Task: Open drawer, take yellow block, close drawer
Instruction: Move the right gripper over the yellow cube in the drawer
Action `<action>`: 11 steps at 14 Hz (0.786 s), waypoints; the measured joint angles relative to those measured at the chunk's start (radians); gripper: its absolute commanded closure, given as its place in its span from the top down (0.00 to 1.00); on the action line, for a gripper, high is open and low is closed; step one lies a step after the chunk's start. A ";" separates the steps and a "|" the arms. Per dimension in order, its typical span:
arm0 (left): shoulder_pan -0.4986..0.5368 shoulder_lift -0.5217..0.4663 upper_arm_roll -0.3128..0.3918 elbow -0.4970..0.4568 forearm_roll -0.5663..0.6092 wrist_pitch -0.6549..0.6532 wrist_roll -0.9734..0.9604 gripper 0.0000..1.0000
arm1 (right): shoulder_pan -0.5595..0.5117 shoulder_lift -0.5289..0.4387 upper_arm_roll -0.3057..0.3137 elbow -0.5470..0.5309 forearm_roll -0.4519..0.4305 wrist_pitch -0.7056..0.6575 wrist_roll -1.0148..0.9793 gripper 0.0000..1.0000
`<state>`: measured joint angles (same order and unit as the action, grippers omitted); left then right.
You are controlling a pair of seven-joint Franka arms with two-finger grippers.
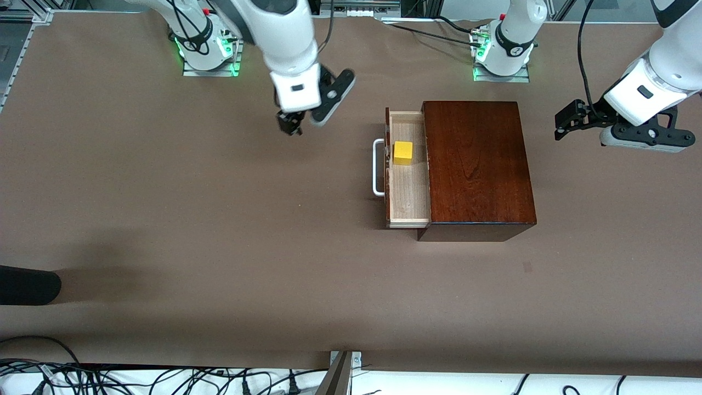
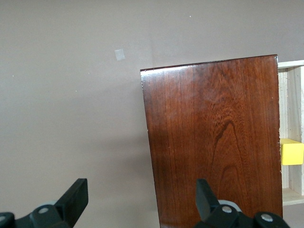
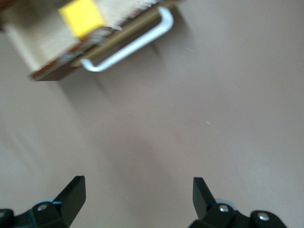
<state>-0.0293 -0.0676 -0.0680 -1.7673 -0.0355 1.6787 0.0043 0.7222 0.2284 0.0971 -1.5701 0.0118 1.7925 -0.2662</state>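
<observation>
The drawer (image 1: pixel 408 192) stands pulled out of the dark mahogany box (image 1: pixel 476 164), its white bar handle (image 1: pixel 377 167) toward the right arm's end. The yellow block (image 1: pixel 403 152) sits in the pale tray close to the drawer front. My right gripper (image 1: pixel 289 122) is open and empty, up over bare table beside the drawer's handle end; the right wrist view shows the block (image 3: pixel 81 16) and handle (image 3: pixel 130 47). My left gripper (image 1: pixel 565 123) is open and empty, over the table at the box's closed end; its view shows the box top (image 2: pixel 213 137) and the block (image 2: pixel 291 152).
A dark rounded object (image 1: pixel 27 285) juts in at the table's edge toward the right arm's end, nearer the front camera. Cables (image 1: pixel 164 378) lie along the front edge. The arm bases (image 1: pixel 208 49) stand at the top of the front view.
</observation>
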 measured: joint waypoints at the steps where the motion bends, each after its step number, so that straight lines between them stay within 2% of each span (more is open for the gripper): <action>1: -0.001 0.000 -0.001 0.000 0.000 0.000 0.000 1.00 | 0.035 0.002 0.001 0.009 0.000 0.000 -0.012 1.00; 4: -0.002 0.000 -0.006 0.001 0.000 0.000 0.000 1.00 | 0.127 0.069 0.003 0.076 0.000 0.000 -0.025 1.00; 11: -0.002 0.001 -0.008 0.001 0.000 0.000 0.000 1.00 | 0.236 0.413 0.002 0.408 -0.035 0.012 -0.062 1.00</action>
<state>-0.0313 -0.0670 -0.0762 -1.7661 -0.0353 1.6787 0.0043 0.9578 0.6419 0.0990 -1.1620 -0.0236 1.8047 -0.3281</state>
